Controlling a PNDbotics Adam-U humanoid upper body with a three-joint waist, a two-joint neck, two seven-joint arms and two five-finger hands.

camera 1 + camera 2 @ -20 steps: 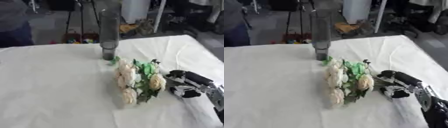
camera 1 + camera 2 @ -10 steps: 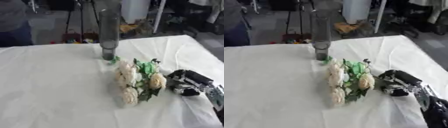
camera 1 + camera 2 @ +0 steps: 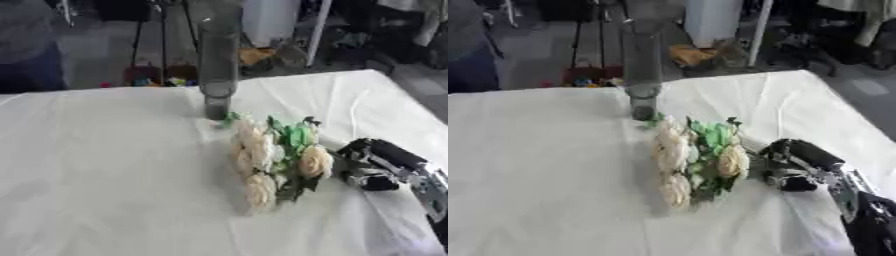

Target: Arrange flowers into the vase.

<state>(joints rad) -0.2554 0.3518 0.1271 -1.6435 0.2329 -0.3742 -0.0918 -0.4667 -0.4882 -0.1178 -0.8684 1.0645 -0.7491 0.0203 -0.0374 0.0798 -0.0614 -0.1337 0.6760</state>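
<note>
Left eye view. A tall clear vase (image 3: 218, 60) stood upright toward the far side of the worktop (image 3: 105, 180), which was covered with a white, faintly creased cloth. Just in front of it lay the flowers (image 3: 271, 157), a bunch of cream blooms with green leaves, flat on the cloth and not yet in the vase; the bunch ran from near the vase's base toward the near edge. The right robot hand (image 3: 378, 165) sat at the bunch's right side, fingers curled down beside the foliage, probably placed to take the stems from the side; whether it already gripped anything could not be told. The left robot hand did not show.

Right eye view. The same layout appeared, with the right robot hand just beside the rightmost bloom, dark fingers bent toward the cloth. Beyond the worktop the room was cluttered: tripod legs (image 3: 579, 37), a white post (image 3: 759, 32), and small coloured objects (image 3: 579, 80) on a grey floor
</note>
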